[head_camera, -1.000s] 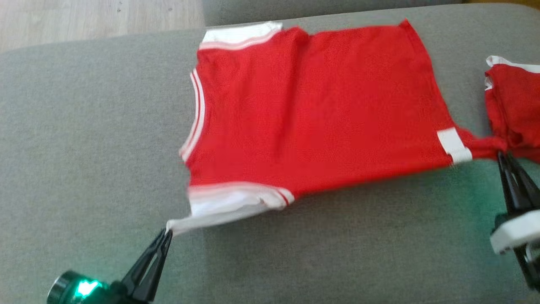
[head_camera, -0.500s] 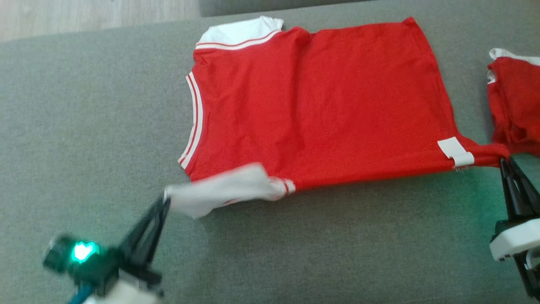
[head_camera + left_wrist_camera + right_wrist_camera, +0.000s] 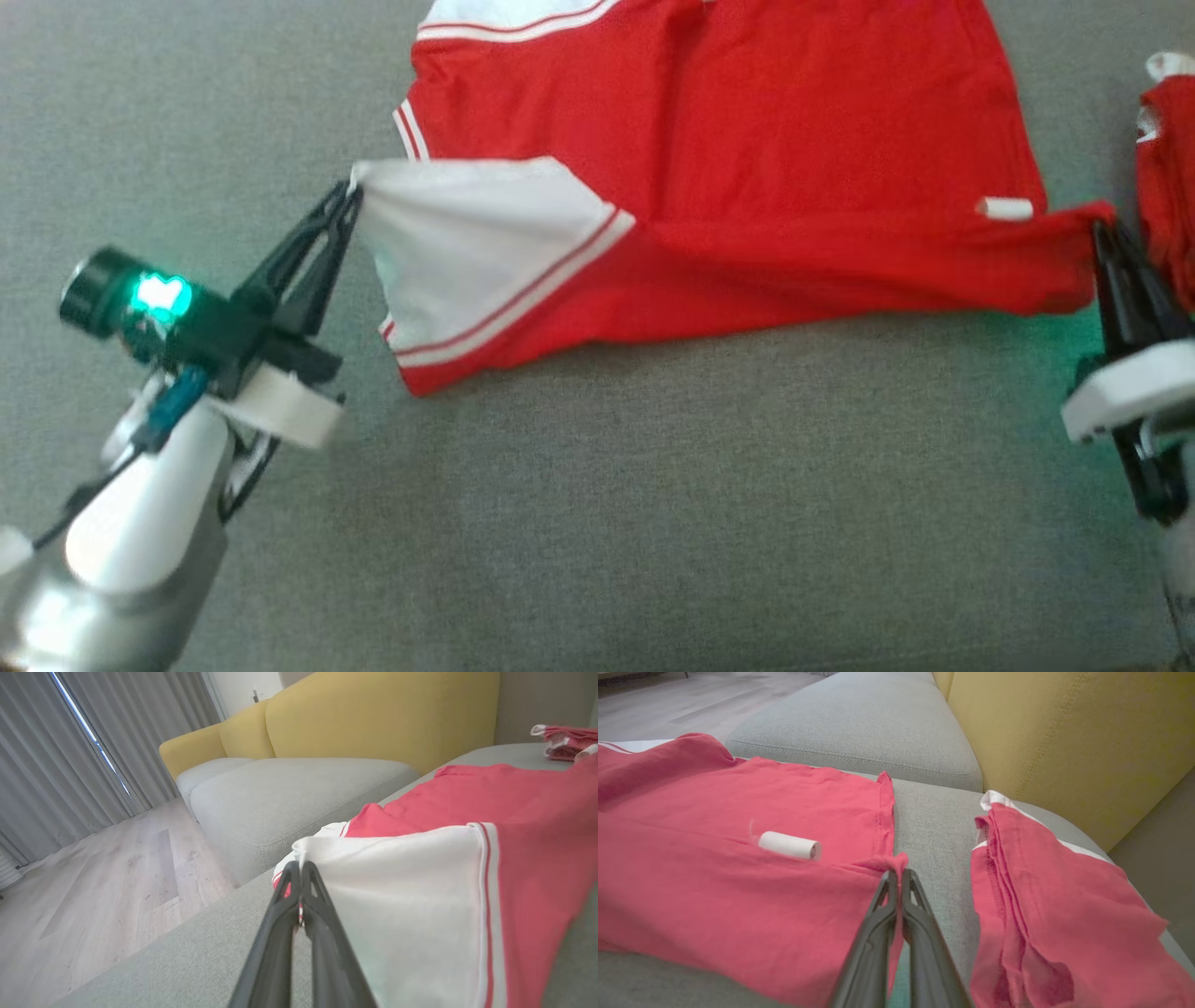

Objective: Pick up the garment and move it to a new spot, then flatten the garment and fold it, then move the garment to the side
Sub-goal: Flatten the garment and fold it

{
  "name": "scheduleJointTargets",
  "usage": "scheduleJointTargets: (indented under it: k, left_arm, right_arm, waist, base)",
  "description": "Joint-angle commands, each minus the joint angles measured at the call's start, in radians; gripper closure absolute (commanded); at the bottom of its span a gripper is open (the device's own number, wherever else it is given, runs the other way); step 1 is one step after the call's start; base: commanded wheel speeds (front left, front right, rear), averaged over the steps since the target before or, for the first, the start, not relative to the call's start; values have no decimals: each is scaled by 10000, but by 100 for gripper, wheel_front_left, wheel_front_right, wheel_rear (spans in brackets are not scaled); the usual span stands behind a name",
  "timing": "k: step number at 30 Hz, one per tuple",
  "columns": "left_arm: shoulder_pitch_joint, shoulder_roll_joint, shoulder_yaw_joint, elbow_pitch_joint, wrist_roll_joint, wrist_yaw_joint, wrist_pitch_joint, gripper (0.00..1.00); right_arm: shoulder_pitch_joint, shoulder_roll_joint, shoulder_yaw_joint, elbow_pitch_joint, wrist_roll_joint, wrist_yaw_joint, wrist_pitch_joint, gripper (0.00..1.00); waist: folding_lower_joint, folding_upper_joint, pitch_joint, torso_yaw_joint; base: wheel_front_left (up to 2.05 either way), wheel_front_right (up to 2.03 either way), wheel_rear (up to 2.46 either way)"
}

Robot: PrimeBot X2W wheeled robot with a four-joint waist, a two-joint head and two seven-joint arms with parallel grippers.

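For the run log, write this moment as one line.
left gripper: shut on garment sleeve; right gripper: shut on hem corner; near edge lifted

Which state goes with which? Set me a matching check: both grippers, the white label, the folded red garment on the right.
1 left gripper
2 right gripper
3 white label
4 folded red garment

A apart, right of the red shirt
B jaws shut on white sleeve
C jaws shut on red hem corner
D curled on the shirt

Pairs: 1-B, 2-C, 3-D, 4-A
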Motion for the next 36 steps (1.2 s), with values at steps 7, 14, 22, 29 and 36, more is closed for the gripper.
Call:
scheduleJointTargets:
  k: [7, 14, 22, 29, 36]
  left_arm:
    - [-1608, 78, 150, 1329, 342, -65, -247, 100]
    - [-2220, -188, -23, 1890, 563, -97, -282, 100]
    - [-1917, -844, 401, 2050, 79, 73, -285, 0]
    - [541, -1972, 1188, 1891, -1372, 564, -286, 0]
    - [1548, -2512, 1501, 2299, -2245, 777, -38, 0]
  right_arm:
    - [-1484, -26, 800, 975, -71, 65, -523, 100]
    - [-2587, 68, 943, 2134, -453, 65, -870, 100]
    - [-3046, 639, 336, 2697, -1147, 65, -1017, 0]
    - [-1677, 1336, -637, 1282, -1459, 65, -1023, 0]
    - [-787, 1701, -1041, 639, -1543, 65, -1024, 0]
  waist:
    - [-3, 0, 401, -48]
    - [-3, 0, 688, 17]
    - [-3, 0, 667, 79]
    - [-3, 0, 185, -128]
    - [-3, 0, -12, -268]
  base:
    - [0, 0, 0]
    - [0, 0, 0]
    - [0, 0, 0]
    - [0, 0, 0]
    - [0, 0, 0]
